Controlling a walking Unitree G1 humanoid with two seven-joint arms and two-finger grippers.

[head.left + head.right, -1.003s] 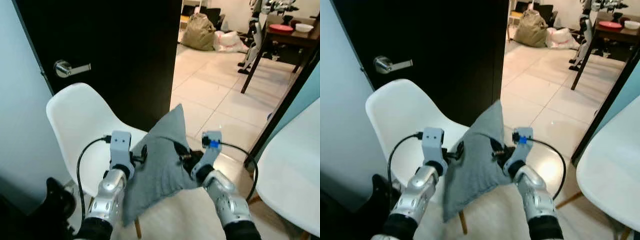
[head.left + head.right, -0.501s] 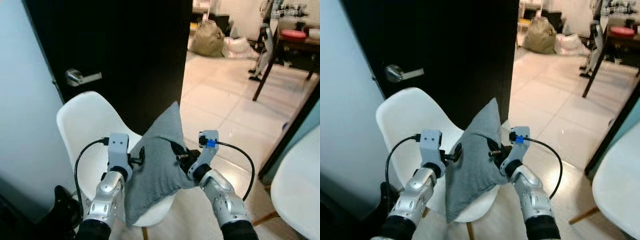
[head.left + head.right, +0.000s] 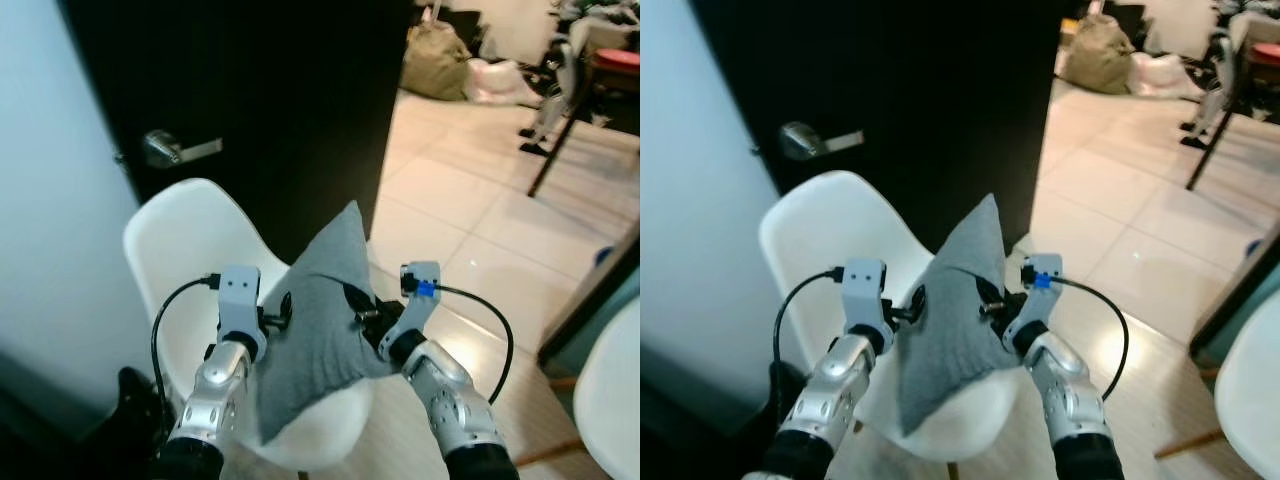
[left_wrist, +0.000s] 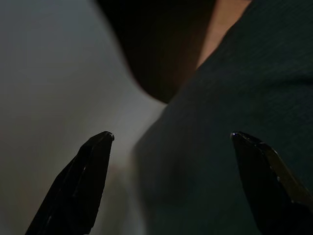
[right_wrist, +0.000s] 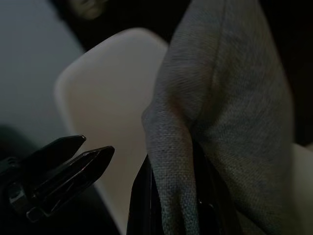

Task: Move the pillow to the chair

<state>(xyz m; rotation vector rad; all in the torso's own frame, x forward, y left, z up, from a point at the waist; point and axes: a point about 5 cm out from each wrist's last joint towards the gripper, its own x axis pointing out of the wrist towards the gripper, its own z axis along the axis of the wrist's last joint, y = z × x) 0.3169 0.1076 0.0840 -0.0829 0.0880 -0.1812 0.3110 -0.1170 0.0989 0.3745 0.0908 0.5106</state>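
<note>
Left eye view: we see the white chair [image 3: 190, 250] at left before the dark door [image 3: 270, 110]. Our left gripper [image 3: 283, 310] presses the grey pillow [image 3: 320, 320] from its side, fingers spread wide in the wrist view. The pillow hangs above the seat, between both grippers. Our right gripper [image 3: 362, 312] pinches the pillow's edge.
</note>
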